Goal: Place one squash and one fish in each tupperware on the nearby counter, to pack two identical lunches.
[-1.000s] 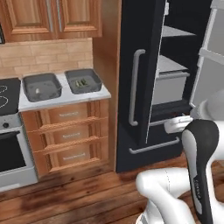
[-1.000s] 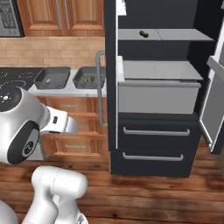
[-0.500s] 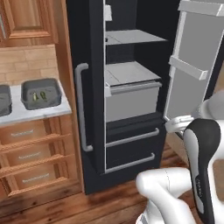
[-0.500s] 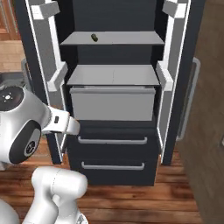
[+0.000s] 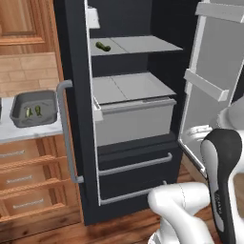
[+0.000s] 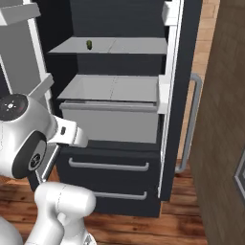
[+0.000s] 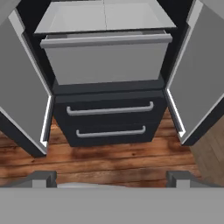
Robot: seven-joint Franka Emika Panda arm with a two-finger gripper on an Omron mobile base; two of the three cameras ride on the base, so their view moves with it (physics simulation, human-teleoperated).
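One dark green squash (image 5: 102,46) lies alone on the upper shelf of the open fridge, and the right base view shows this squash (image 6: 89,44) at the shelf's left part. A dark grey tupperware (image 5: 19,102) stands on the counter left of the fridge. Two small greenish pieces (image 5: 33,111) lie in it, too small to tell squash from fish. My gripper (image 7: 111,177) is open and holds nothing. It hangs low in front of the fridge, facing its lower drawers, well below the shelf. One grey fingertip (image 7: 43,177) shows at each bottom corner of the hand view.
Both fridge doors stand open, the right door (image 5: 214,71) with its door shelves toward me. A grey drawer bin (image 5: 136,116) sits pushed in under the lower, empty shelf. Two dark drawers with bar handles (image 7: 109,109) sit below. The floor is wood. Wooden drawers (image 5: 28,181) sit under the counter.
The whole view has swung right from the counter and cabinets to face the open fridge: the base moved. The gripper stays open and empty.
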